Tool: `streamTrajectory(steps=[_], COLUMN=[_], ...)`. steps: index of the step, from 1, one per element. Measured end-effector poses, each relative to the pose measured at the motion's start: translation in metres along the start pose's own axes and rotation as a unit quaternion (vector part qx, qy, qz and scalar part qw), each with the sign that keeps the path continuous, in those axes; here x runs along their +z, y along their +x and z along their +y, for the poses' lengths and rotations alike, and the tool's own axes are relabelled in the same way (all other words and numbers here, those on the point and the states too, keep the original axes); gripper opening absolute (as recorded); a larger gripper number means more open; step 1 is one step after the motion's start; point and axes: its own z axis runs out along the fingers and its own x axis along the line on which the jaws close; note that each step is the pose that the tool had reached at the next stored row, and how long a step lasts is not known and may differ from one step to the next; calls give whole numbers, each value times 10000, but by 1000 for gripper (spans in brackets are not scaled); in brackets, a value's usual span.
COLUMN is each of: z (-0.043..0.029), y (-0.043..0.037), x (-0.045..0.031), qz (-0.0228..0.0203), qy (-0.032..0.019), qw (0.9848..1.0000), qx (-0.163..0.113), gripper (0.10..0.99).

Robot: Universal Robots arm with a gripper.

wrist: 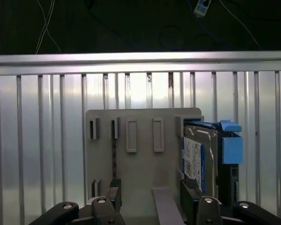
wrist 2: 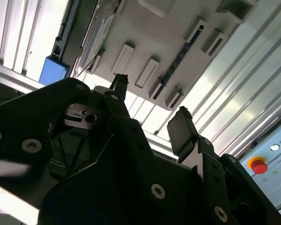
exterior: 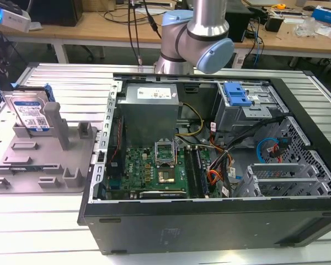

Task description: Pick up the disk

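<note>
black two-fingered pincer [wrist: 152, 191] hangs released and empty over the grey plastic fixture plate [wrist: 140, 168]; silver rectangular metal disk [wrist: 195, 157], blue-railed, stands upright on that plate's edge.

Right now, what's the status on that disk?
Gripper open, empty, apart from disk. Disk upright on fixture plate. Grey post beside it.

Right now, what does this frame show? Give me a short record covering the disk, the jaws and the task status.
disk: standing on edge in the grey fixture plate, to the exterior view's left of the open computer case
jaws: open, holding nothing, well apart from the disk in the first wrist view
task status: disk not yet picked up
</note>
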Motion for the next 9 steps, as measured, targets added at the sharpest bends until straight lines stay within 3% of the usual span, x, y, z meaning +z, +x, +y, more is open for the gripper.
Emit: streamTrajectory(steps=[5,9], z=[143,219], y=[-164,-397], x=[3,4], qz=[0,0], qy=[0,0], qw=[10000,10000], qx=[14,15], gripper=[616,616])
